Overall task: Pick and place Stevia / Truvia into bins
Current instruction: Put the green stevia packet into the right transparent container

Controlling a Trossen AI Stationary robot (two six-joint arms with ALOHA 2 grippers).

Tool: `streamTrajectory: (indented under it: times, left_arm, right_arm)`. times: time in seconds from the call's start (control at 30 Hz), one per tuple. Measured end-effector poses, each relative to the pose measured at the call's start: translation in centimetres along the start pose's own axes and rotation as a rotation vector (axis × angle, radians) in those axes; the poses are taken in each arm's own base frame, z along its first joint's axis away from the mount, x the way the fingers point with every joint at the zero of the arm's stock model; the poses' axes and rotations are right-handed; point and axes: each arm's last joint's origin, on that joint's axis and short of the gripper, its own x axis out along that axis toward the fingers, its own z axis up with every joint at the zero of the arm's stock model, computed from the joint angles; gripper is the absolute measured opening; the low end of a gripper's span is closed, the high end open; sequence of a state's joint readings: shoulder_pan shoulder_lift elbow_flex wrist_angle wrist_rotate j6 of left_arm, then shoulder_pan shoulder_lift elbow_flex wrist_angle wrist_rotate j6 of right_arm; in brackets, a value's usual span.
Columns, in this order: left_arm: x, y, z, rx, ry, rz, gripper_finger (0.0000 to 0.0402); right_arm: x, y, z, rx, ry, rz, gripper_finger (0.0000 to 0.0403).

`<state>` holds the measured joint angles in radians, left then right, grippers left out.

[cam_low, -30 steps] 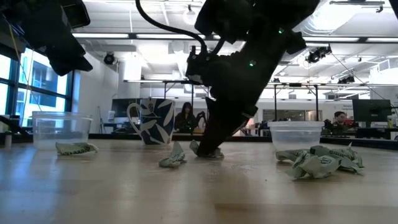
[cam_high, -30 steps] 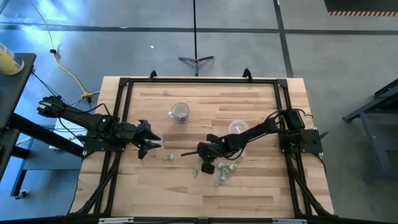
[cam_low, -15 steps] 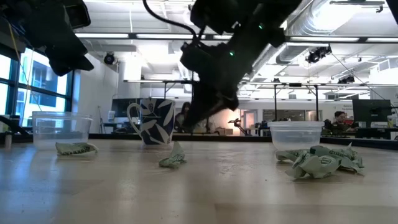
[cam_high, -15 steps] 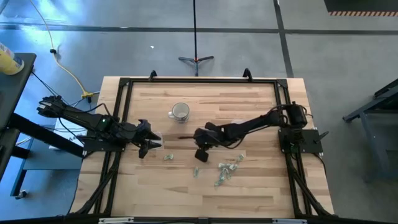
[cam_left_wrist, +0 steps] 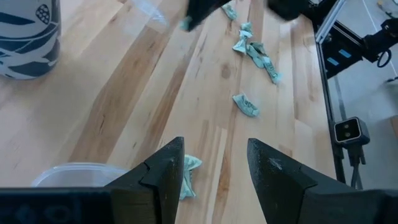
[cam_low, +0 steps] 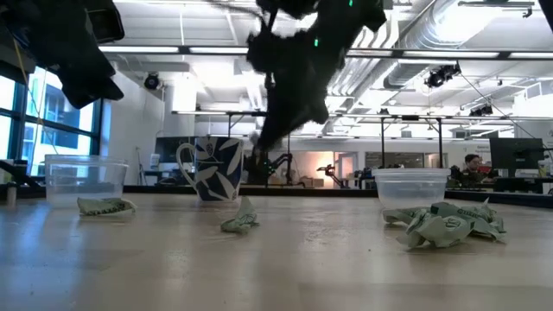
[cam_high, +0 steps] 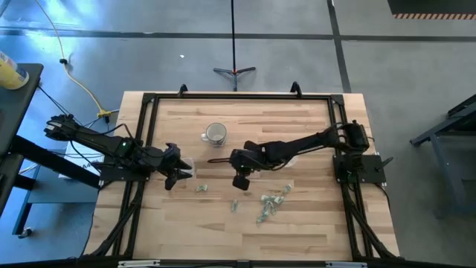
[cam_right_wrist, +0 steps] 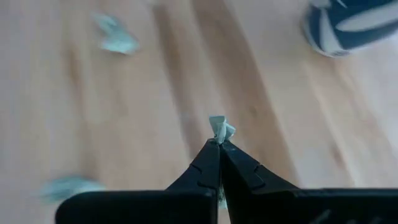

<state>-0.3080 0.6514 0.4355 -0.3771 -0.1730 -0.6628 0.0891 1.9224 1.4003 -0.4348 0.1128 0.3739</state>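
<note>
Several small green-and-white packets lie flat on the wooden table: one (cam_high: pixel 201 188) near the left cup, one (cam_high: pixel 234 205) mid-table, and a cluster (cam_high: pixel 272 202) toward the right. The left clear cup (cam_high: pixel 186 165) stands beside my left gripper (cam_high: pixel 175 173), which is open and hovers above a packet (cam_left_wrist: pixel 189 175). The right clear cup (cam_high: pixel 291 157) is partly under my right arm. My right gripper (cam_right_wrist: pixel 219 144) is shut on one packet, raised above the table near the mug (cam_high: pixel 216 134). My right gripper pinches a crumpled packet (cam_right_wrist: pixel 219 129) between its two fingertips, and only a small end of it sticks out past them. The packet is lifted clear of the table.
A leaf-patterned mug (cam_low: pixel 216 168) stands toward the far side between the cups. A black frame (cam_high: pixel 238 95) borders the table. Bare wood lies along the near edge.
My right gripper has risen off the table with a packet in its shut fingers. It has moved toward the far-left, away from the packet cluster and closer to the mug. The other packets and the left arm have stayed in place.
</note>
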Motion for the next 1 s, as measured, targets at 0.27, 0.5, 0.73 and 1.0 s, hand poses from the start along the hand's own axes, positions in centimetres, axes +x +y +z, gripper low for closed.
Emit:
streamTrajectory:
  times: [0.27,0.5,0.73,1.0]
  left_arm:
    - [0.0,0.2,-0.2,0.005,0.02,0.017,0.0211]
    - [0.0,0.2,-0.3,0.01,0.029,0.024,0.0211]
    - [0.0,0.2,-0.3,0.01,0.028,0.028,0.0211]
    - [0.0,0.2,-0.3,0.01,0.027,0.028,0.0211]
  right_arm:
    - [-4.4,-1.5,-2.1,0.144,0.055,-0.002,0.0001]
    - [-8.5,-5.3,-6.4,0.356,0.1,-0.145,0.0001]
    - [-7.6,-9.0,-10.2,0.481,0.202,-0.207,0.0019]
    - [-7.8,-9.3,-9.9,0.452,0.184,-0.241,0.0136]
